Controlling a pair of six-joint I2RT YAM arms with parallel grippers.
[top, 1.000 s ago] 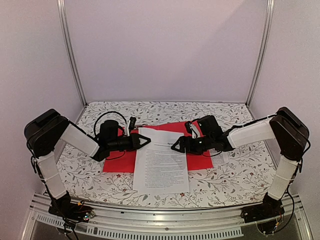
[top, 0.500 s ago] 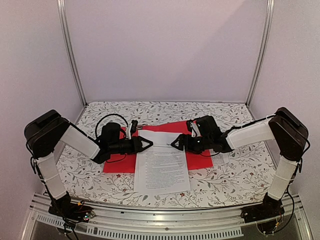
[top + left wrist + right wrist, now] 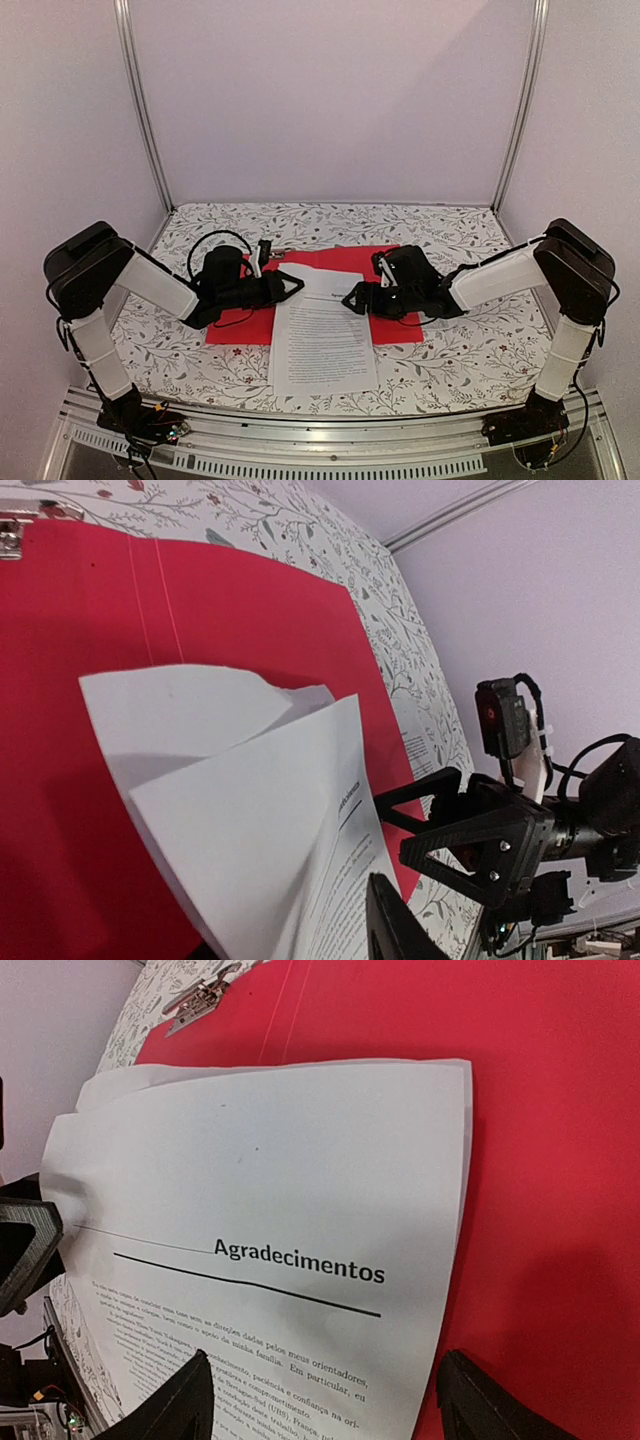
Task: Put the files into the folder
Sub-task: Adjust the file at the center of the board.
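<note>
Now the files (image 3: 322, 335) have shifted toward the front on the folder (image 3: 340, 256); right tool (image 3: 349, 297) released, left tool (image 3: 297, 283) unclear.

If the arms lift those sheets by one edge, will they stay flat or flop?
Probably flop: the sheets already bow and curl at the far end. They likely slide easily on the smooth folder. A hard pinch may crease them.

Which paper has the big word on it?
The top sheet, headed Agradecimentos; the sheet beneath it only peeks out, showing no print.
</note>
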